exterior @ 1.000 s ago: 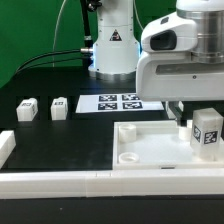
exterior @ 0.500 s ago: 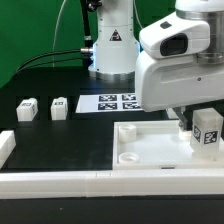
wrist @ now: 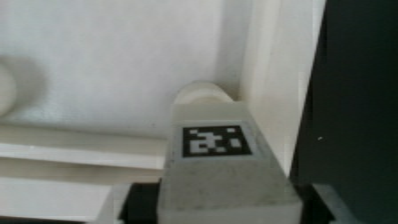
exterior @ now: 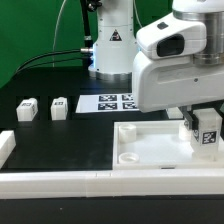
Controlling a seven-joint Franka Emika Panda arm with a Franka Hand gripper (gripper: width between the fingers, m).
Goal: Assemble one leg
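Note:
My gripper is shut on a leg, a small white block with a black-and-white tag, which stands in the near right corner of the large flat white panel. In the wrist view the leg fills the middle between the dark fingers, its tip on the panel near its edge. Two more legs, one and another, stand on the black table at the exterior view's left. A round hole shows in the panel's near left corner.
The marker board lies behind the panel, in front of the arm's base. A long white border bar runs along the front, with a short white piece at the left edge.
The gripper with the leg has barely moved. The other parts have not moved.

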